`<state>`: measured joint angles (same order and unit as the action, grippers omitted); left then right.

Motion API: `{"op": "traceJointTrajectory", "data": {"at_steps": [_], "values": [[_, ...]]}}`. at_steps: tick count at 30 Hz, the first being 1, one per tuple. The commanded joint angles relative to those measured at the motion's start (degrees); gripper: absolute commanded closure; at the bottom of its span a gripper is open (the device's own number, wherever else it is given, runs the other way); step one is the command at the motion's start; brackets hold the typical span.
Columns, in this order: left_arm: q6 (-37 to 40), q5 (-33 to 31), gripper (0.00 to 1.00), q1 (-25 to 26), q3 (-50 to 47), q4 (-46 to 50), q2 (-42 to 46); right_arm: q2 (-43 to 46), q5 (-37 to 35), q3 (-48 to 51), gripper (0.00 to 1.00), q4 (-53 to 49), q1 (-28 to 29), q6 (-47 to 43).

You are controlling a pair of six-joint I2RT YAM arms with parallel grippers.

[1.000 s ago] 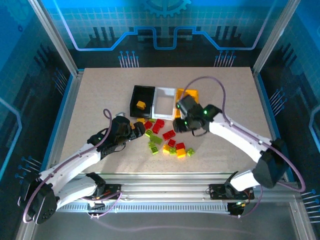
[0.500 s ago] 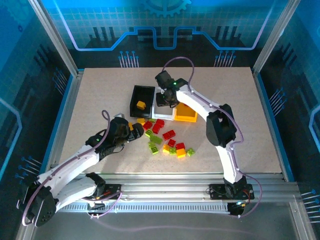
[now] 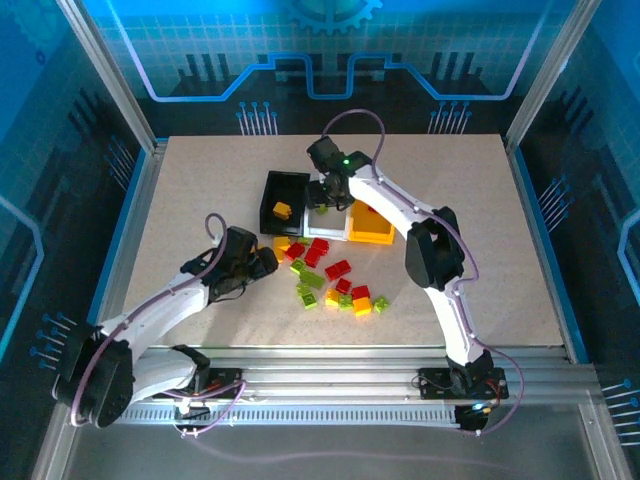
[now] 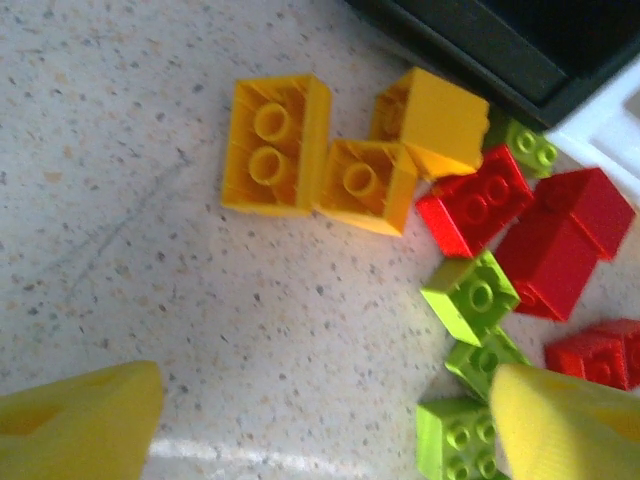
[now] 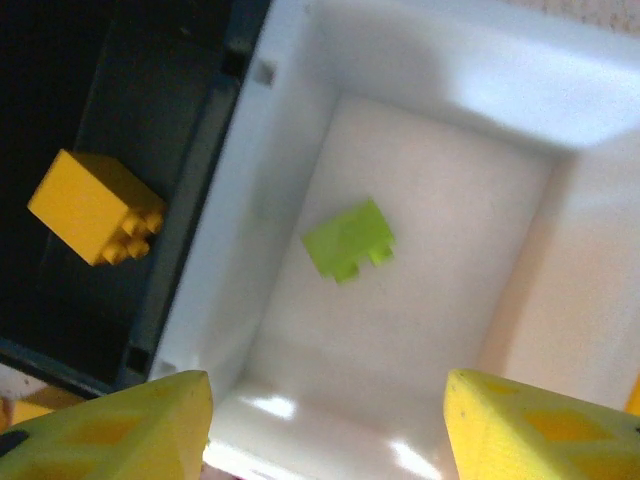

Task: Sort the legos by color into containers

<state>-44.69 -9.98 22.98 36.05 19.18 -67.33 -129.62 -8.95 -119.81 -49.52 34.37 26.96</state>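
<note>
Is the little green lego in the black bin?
No, the green lego is inside the white bin, while the black bin beside it holds a yellow brick.

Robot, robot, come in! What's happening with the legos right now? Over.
Both jaws open, empty. Right jaws above white bin, one green lego inside. Left jaws over loose yellow legos on table. Nothing blocking.

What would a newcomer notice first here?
The right gripper hangs open over the white bin, with a lone lime green brick inside it. Next door, one yellow brick sits in the black bin. The bright pile of loose bricks lies in front of the bins, the left gripper open at its edge.
</note>
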Motion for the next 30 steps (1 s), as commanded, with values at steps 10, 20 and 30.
{"op": "traceJointTrajectory", "data": {"at_steps": [10, 20, 30], "values": [[4.16, -5.14, 0.27, -5.53, 0.59, -19.36, -14.7, 18.56, 1.87, 16.88, 0.36, 8.13, -0.36, 3.09], [4.81, -5.32, 0.36, -5.76, 1.4, -21.73, -23.5, 29.3, 2.62, 29.05, 0.36, 13.08, -0.36, 5.61], [3.44, -4.26, 0.64, -5.49, -1.68, -19.25, -18.24, 33.42, 1.62, 32.81, 0.37, 13.83, -1.21, 6.34]]}}
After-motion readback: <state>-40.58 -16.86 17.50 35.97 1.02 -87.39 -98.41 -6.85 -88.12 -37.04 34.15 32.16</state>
